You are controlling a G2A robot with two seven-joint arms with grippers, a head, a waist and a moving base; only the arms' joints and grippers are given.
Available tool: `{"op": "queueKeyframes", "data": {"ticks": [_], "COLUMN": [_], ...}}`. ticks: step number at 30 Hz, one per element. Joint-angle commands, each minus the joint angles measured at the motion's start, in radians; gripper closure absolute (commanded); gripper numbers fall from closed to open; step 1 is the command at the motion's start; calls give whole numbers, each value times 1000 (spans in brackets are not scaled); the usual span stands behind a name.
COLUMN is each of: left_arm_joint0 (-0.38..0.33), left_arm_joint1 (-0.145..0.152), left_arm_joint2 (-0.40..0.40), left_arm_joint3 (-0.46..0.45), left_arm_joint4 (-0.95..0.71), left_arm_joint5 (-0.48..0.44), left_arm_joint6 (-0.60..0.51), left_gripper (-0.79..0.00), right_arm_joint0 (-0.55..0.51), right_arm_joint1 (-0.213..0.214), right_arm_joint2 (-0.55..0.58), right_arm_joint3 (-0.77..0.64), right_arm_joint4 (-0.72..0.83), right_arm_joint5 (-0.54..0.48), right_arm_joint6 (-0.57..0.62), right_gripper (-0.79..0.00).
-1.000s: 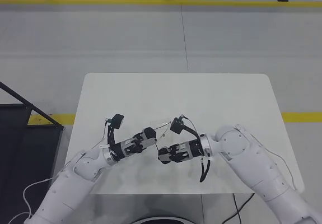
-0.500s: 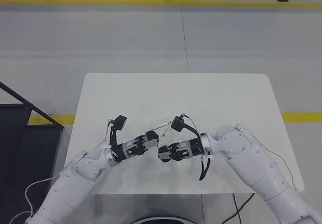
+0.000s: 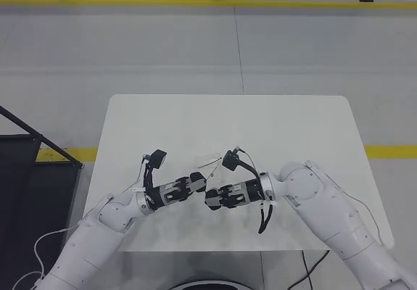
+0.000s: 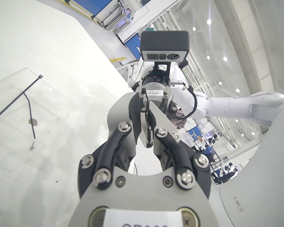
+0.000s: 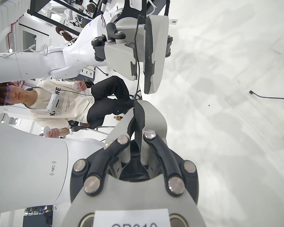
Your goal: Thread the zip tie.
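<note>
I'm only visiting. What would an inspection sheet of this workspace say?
Surface: white table, with a clear sheet on it.
Job's things: black zip tie held by the right tool; straight spare tie and bent spare tie on the sheet.
Clutter: small brown scrap on the sheet.
Grippers: left tool and right tool face each other, only the right one closed on the zip tie.
Cables: black cable loop by the right arm; white cable by the left arm.
Surroundings: grey floor, yellow line, black panel beside the table.

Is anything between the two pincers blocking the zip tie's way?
Nothing visible does. The zip tie spans the open gap between the left pincer and the right pincer, only the right one shut on it. Spare ties lie off to the side.
</note>
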Motion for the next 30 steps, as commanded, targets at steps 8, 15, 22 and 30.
{"op": "queueKeyframes", "data": {"ticks": [8,15,22,30], "left_arm_joint0": [-2,-3,-2,-2], "left_arm_joint1": [-2,-3,-3,-4], "left_arm_joint2": [2,2,1,-3], "left_arm_joint3": [1,2,1,1], "left_arm_joint4": [4,3,5,13], "left_arm_joint5": [-2,-1,-3,-8], "left_arm_joint6": [0,-4,-4,9], "left_gripper": [0,0,0,0], "right_arm_joint0": [0,0,2,7], "right_arm_joint1": [-1,-1,-2,-3], "right_arm_joint2": [-1,-1,-2,-5], "right_arm_joint3": [3,3,4,7], "right_arm_joint4": [2,3,2,6], "right_arm_joint5": [2,-1,-1,9], "right_arm_joint6": [2,2,4,11], "right_gripper": [0,0,0,-382]}}
